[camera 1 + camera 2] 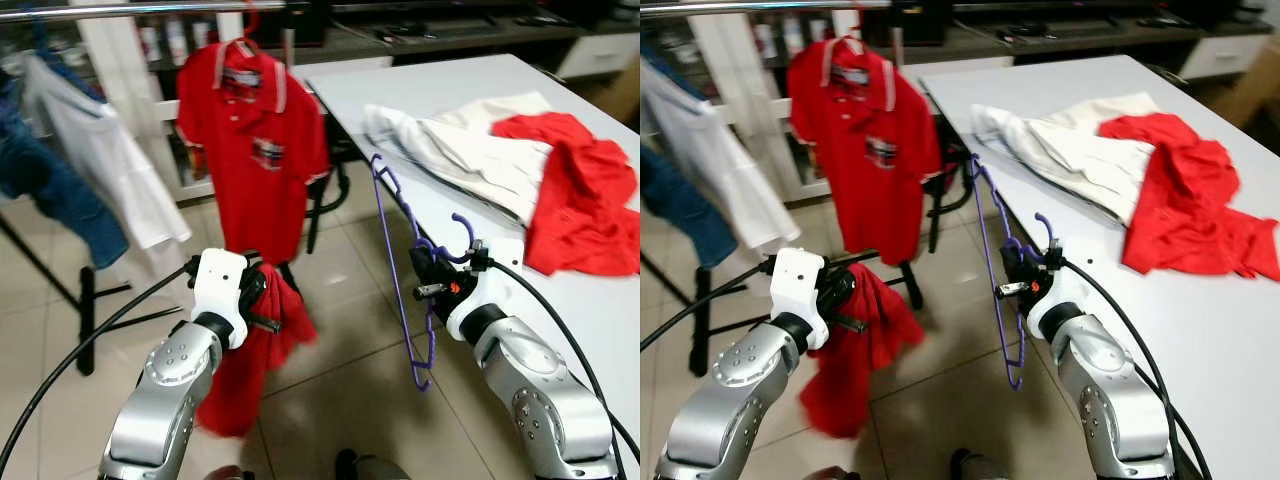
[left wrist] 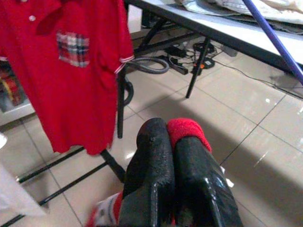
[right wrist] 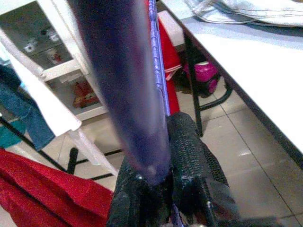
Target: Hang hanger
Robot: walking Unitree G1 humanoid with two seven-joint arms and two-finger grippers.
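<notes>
Right gripper (image 1: 432, 272), centre-right of frame, clenched on thin purple plastic hanger (image 1: 400, 270), held upright just off white table (image 1: 600, 310) edge. Left gripper (image 1: 262, 300), lower left, pinched on crumpled red cloth garment (image 1: 255, 355) dangling over tiled floor. Red polo shirt (image 1: 255, 150) hanging from rail, upper left.

Laundry room: clothes rail (image 1: 120, 10), hung shirts (image 1: 255, 150), folding table (image 1: 590, 320).
</notes>
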